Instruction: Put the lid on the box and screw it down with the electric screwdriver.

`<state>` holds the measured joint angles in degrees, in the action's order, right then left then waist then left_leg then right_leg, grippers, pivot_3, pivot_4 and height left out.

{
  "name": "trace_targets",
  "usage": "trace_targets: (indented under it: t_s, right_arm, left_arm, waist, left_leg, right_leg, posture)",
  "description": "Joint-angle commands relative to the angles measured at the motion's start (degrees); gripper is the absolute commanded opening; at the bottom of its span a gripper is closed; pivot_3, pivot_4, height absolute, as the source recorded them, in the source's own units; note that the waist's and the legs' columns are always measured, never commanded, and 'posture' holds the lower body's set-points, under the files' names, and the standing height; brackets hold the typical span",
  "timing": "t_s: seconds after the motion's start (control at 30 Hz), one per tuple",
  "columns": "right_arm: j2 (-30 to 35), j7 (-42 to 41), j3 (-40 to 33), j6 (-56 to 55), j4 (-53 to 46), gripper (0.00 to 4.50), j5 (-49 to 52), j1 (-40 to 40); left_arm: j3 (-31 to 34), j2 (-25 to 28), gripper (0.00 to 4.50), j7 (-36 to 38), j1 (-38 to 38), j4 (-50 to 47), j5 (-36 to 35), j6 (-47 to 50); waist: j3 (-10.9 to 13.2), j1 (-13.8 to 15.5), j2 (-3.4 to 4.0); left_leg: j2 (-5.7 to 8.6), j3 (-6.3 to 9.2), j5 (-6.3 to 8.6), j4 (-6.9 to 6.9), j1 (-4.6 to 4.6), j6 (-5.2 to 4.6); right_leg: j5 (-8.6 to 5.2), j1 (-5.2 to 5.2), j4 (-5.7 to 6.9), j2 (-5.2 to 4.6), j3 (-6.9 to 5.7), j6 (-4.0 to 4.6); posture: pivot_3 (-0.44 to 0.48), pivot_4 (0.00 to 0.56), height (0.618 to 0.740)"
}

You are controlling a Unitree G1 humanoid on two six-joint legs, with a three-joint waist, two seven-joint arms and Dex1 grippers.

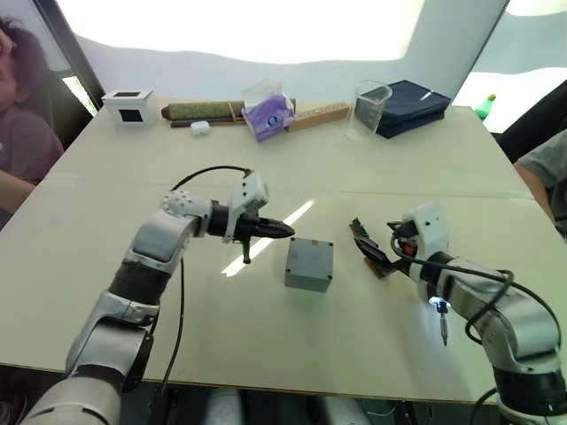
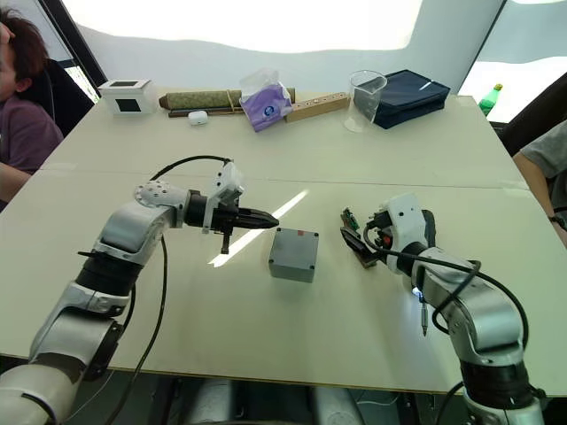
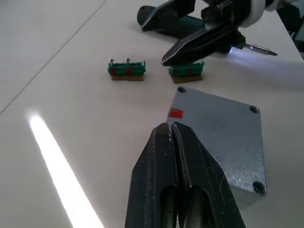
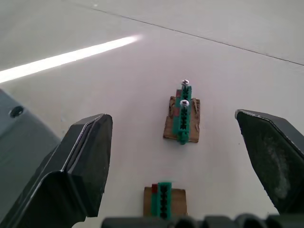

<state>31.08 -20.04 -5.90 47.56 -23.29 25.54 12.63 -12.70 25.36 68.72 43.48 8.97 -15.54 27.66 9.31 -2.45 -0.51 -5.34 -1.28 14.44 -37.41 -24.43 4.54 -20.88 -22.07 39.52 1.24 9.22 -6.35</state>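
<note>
Fingers (image 3: 173, 142) pinched together, black and tapered, beside matte grey square box (image 3: 223, 137).

Bright backlit windows, glare streak on table (image 1: 106, 292), soft shadows

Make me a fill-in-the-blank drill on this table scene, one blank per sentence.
1. The left gripper points at the box with its fingers ___.
2. The right gripper hangs over the table with its fingers ___.
3. The small mark on the box's top is ___.
4. One green holder carries ___ upright screws.

Missing words: shut; open; red; two.
</note>
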Motion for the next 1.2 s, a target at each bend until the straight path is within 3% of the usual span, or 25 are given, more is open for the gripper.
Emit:
trace_targets:
  t_s: [0.03, 0.53, 0.63, 0.73, 1.13, 1.2]
  right_arm:
    - [0.7, -1.0, 1.0, -1.9, -1.7, 4.47, -1.5, 0.7]
    - [-1.2, -2.5, 2.1, -5.7, 6.7, 4.47, -5.7, 3.2]
    - [-1.6, -2.6, 2.7, -7.3, 9.0, 3.7, -6.8, 4.7]
    - [-1.7, -3.0, 3.6, -8.4, 11.5, 2.67, -8.1, 6.7]
    - [-2.5, -4.1, 4.6, -9.9, 14.5, 2.67, -10.0, 8.2]
    - [-2.4, -4.2, 4.5, -9.6, 14.4, 2.16, -10.1, 7.9]
  left_arm:
    - [1.9, 0.6, 0.0, -1.7, 1.4, 0.9, 0.5, -2.3]
    - [1.3, 2.4, 0.0, -0.3, 0.1, -1.8, -1.7, -0.3]
    - [1.2, 2.2, 0.0, -0.4, 0.0, -2.0, -1.8, -0.2]
    - [1.2, 2.0, 0.0, -0.5, -0.2, -2.5, -2.0, 0.0]
    - [0.9, 2.0, 0.0, -1.4, -0.8, -2.2, -0.9, -1.3]
    - [0.8, 2.0, 0.0, -1.5, -0.9, -2.2, -0.8, -1.4]
  waist:
    - [0.0, 0.0, 0.0]
    - [0.0, -0.1, 0.01]
    - [0.0, -0.1, 0.01]
    - [0.0, -0.1, 0.01]
    - [0.0, -0.1, 0.01]
    - [0.0, -0.1, 0.01]
  left_leg:
    - [0.0, 0.0, 0.0, 0.02, 0.0, 0.0]
    - [0.0, 0.0, -0.02, 0.02, 0.01, 0.03]
    - [0.0, -0.01, -0.02, 0.02, 0.01, 0.04]
    - [0.0, -0.01, -0.02, 0.01, 0.01, 0.04]
    - [0.0, -0.01, -0.06, 0.01, 0.01, 0.1]
    - [0.0, -0.01, -0.06, 0.01, 0.01, 0.1]
  right_leg:
    - [0.0, -0.01, 0.0, 0.0, 0.0, 0.0]
    - [0.0, -0.02, 0.02, 0.01, 0.0, 0.0]
    - [0.0, -0.02, 0.02, 0.0, 0.0, 0.0]
    - [0.0, -0.02, 0.03, 0.0, 0.0, 0.0]
    - [0.0, -0.03, 0.04, 0.0, 0.0, 0.0]
    - [0.0, -0.03, 0.04, 0.0, 0.0, 0.0]
  posture:
    - [0.0, 0.15, 0.739]
    - [0.0, 0.15, 0.739]
    - [0.0, 0.15, 0.739]
    - [0.0, 0.15, 0.739]
    - [0.0, 0.15, 0.739]
    - [0.0, 0.15, 0.739]
